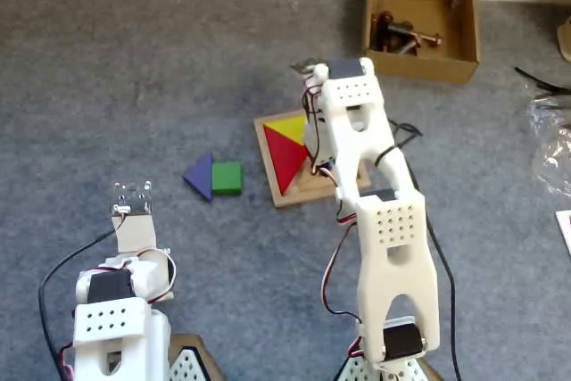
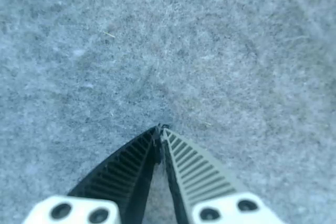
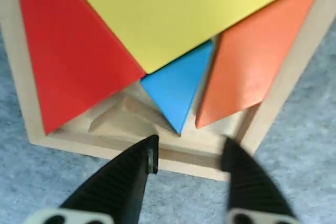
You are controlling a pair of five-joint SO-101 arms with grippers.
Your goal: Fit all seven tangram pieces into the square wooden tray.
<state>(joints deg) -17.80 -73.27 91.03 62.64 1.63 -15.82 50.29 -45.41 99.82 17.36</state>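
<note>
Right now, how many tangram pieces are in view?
7. In the tray: red triangle, yellow triangle, light blue triangle, orange piece, bare-wood triangle. On the carpet beside it: dark blue triangle touching green square.

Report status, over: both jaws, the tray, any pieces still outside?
Left jaws shut, empty, over carpet. Right jaws open, empty, above tray edge. Tray holds red, yellow, blue, orange, bare-wood pieces. Dark-blue triangle, green square outside, beside tray.

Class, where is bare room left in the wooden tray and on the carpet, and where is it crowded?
Free: tray wood between light-blue triangle and rim; grey carpet beside dark-blue triangle. Crowded: around yellow triangle and orange piece.
</note>
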